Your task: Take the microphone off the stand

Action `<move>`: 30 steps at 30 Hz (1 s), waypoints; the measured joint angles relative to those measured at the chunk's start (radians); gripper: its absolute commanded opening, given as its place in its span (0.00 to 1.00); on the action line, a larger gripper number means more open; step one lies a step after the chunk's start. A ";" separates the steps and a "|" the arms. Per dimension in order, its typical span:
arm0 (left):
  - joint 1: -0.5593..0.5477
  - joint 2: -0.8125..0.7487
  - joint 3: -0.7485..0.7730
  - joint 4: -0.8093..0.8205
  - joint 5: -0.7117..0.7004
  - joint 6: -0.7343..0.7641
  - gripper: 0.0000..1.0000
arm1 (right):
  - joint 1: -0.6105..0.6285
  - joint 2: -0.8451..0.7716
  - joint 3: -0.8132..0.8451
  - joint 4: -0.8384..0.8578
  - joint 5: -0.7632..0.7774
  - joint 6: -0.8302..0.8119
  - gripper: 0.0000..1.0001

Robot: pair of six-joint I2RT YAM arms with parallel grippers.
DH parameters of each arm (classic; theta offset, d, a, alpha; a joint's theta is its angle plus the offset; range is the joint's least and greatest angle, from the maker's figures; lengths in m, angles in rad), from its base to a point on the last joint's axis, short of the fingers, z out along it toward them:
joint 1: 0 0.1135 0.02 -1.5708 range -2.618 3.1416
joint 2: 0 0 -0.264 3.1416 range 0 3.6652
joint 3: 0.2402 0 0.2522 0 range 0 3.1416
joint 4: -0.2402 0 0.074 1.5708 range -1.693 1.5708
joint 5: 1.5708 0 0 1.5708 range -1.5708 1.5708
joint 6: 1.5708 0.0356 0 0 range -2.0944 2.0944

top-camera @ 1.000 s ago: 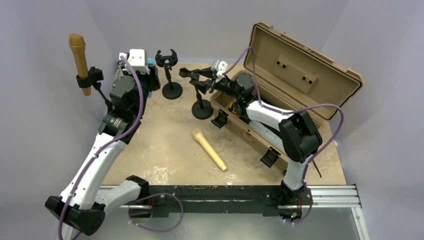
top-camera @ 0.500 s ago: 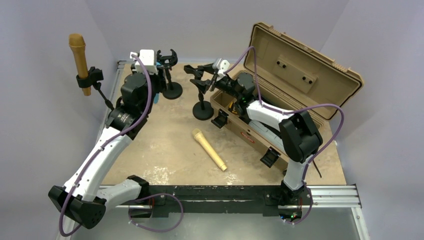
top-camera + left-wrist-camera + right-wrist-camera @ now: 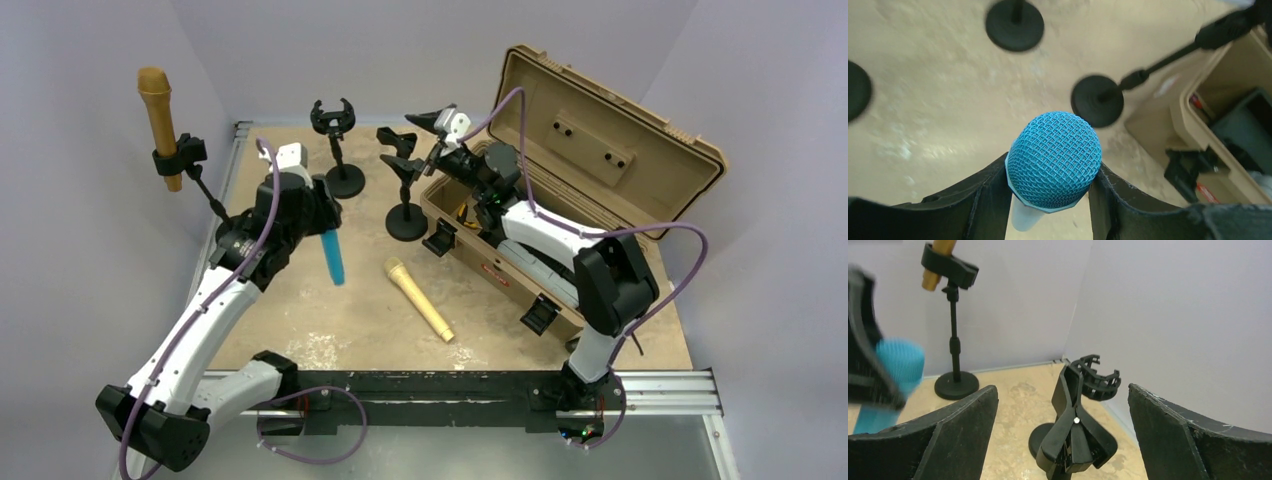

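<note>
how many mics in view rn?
3. Gold mic clipped in the far-left stand; blue mic held in the left gripper; tan mic lying on the table by the case. More could be hidden inside the case.

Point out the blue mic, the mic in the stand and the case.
blue mic (image 3: 1054,159): left wrist view, mesh head.
mic in the stand (image 3: 160,115): top view, body above clip.
case (image 3: 600,130): top view, open lid.
</note>
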 measured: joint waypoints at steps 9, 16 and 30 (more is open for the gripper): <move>0.007 -0.005 -0.315 0.016 0.344 -0.364 0.00 | 0.000 -0.134 -0.016 -0.005 0.052 0.011 0.99; 0.007 0.068 -0.532 0.147 0.453 -0.665 0.00 | 0.000 -0.203 -0.043 0.006 0.072 0.010 0.99; 0.006 0.229 -0.656 0.392 0.500 -0.980 0.06 | 0.000 -0.177 -0.043 -0.021 0.097 0.003 0.99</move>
